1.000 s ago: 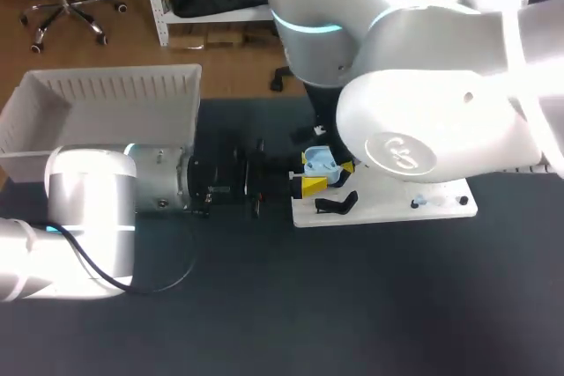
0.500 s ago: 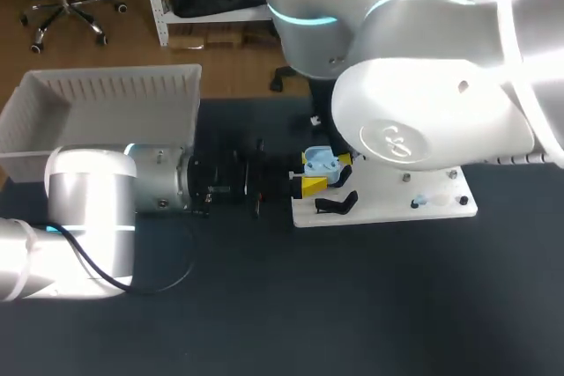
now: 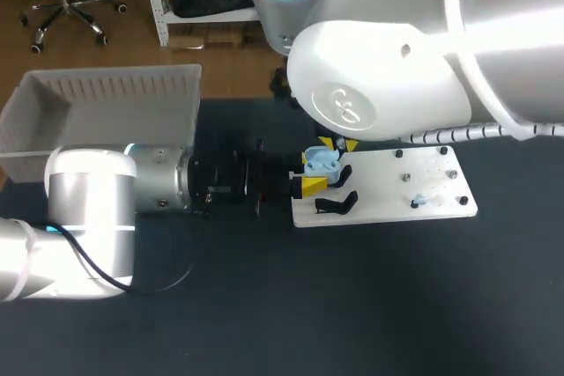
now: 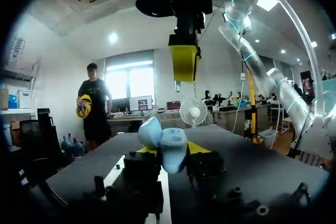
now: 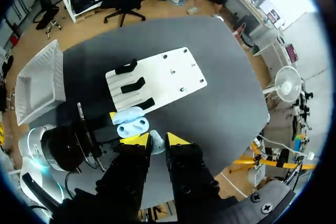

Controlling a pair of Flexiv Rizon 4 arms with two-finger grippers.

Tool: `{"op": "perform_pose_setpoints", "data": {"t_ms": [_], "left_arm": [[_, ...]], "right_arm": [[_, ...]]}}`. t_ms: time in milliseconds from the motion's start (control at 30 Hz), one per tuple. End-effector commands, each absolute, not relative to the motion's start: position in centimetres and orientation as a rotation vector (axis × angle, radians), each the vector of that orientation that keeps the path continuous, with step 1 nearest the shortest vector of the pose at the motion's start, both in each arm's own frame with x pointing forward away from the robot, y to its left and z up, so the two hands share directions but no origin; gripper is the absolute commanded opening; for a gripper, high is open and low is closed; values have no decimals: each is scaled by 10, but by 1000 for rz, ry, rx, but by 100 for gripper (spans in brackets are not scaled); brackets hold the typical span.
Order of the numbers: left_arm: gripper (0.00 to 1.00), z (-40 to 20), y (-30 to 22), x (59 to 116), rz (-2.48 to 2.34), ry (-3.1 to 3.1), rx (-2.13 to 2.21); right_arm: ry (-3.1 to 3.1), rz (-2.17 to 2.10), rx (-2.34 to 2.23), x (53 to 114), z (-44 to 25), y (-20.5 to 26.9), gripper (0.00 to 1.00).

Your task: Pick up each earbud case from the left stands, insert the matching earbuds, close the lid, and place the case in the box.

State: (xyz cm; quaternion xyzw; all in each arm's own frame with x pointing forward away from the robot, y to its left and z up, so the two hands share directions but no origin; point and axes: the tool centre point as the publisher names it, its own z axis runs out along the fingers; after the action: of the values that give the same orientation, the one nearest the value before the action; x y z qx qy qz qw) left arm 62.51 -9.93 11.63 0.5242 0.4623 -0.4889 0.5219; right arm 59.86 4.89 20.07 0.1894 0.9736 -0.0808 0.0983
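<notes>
Left gripper (image 4: 168, 153) squeezes open case (image 3: 322, 165) at board's (image 3: 397, 204) nine o'clock; right gripper (image 5: 156, 140) pinches earbud (image 5: 156, 143); next, drop it in.

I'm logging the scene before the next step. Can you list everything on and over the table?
box: one, white, table's far left.
board: one, white, right of middle.
stands: three, black, on the board's end nearest the box.
case: one, light blue, lid open, over the board's left edge.
earbud: one, pale blue, above the case.
small pale item: one, on the board's near right; too small to identify.
left gripper: yellow tips, shut on the case.
right gripper: yellow tips, holding the earbud.
</notes>
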Motion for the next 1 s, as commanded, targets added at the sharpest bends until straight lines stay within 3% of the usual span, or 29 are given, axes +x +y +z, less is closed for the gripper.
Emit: {"op": "perform_pose_setpoints", "data": {"t_ms": [33, 533, 1000], "left_arm": [[0, 115, -100, 623, -1164, 1106, 1250], [0, 115, -100, 623, -1164, 1106, 1250], [0, 115, -100, 623, -1164, 1106, 1250]], "right_arm": [[2857, -174, 637, 596, 197, 45, 0], [2843, -163, 659, 597, 198, 47, 0], [2677, -97, 1373, 606, 190, 51, 0]]}}
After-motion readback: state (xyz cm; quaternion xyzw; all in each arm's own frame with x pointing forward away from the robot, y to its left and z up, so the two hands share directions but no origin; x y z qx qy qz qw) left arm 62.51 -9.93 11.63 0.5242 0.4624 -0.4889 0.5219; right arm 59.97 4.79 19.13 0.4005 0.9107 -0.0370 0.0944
